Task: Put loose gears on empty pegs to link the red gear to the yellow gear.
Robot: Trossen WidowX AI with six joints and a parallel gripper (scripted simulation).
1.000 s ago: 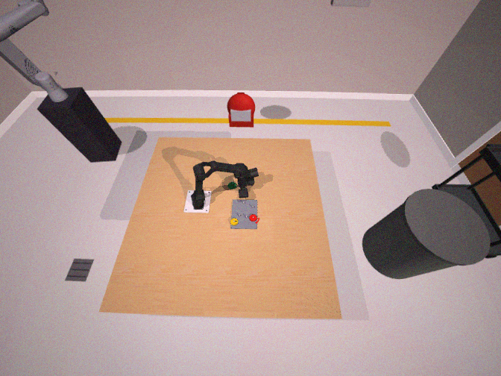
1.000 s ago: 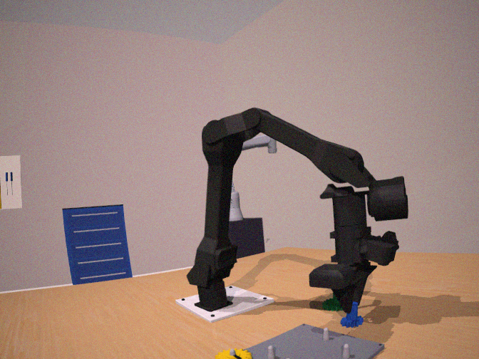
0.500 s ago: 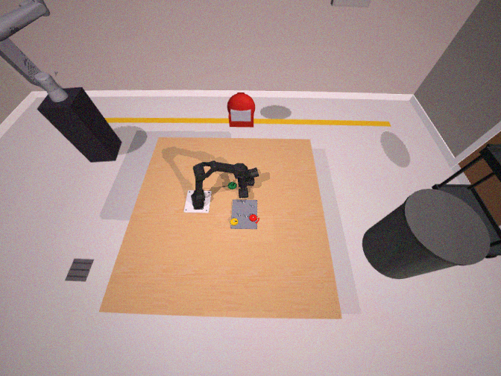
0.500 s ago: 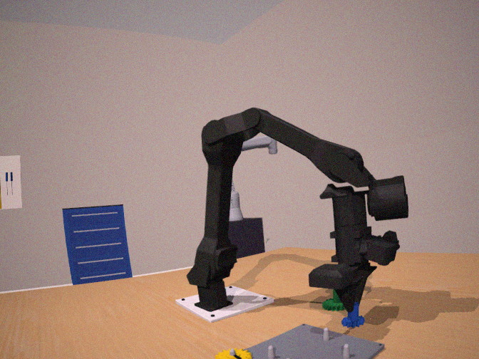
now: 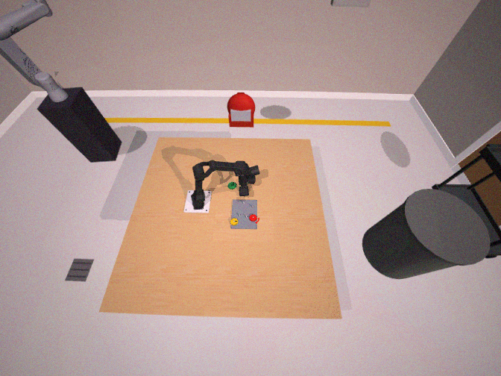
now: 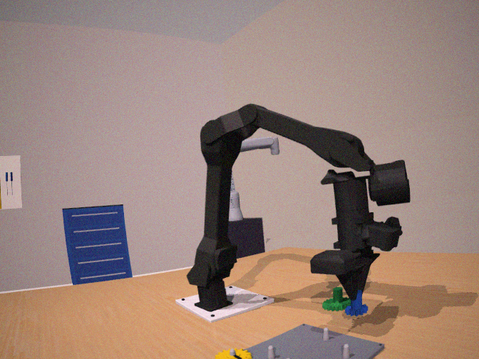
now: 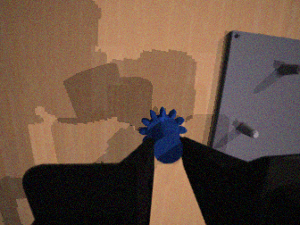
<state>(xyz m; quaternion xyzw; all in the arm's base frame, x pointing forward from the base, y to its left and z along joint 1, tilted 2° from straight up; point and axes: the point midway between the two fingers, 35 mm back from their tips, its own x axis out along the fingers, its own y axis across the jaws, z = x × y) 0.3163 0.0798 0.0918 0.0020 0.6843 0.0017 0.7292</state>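
My gripper [image 6: 356, 295] [image 7: 166, 143] is shut on the upright stem of the blue gear [image 6: 356, 309] [image 7: 162, 124], which hangs a little above the table, teeth down, beside the grey board [image 5: 235, 207] [image 6: 301, 340] [image 7: 250, 58]. A green gear [image 5: 232, 186] [image 6: 336, 305] stands on the table just behind it, stem up. The yellow gear [image 5: 232, 221] [image 6: 224, 355] and the red gear [image 5: 253, 218] sit at the board's far end from my gripper. Bare pegs [image 6: 326, 334] [image 7: 246, 129] stand between them and my gripper. The blue gear is hidden in the top view.
The arm's white base plate [image 5: 188, 207] [image 6: 247, 294] is left of the board in the top view. A red curved arrow [image 5: 257, 220] lies beside the red gear. The green gear is close to my fingers. The board's near edge is close to the blue gear.
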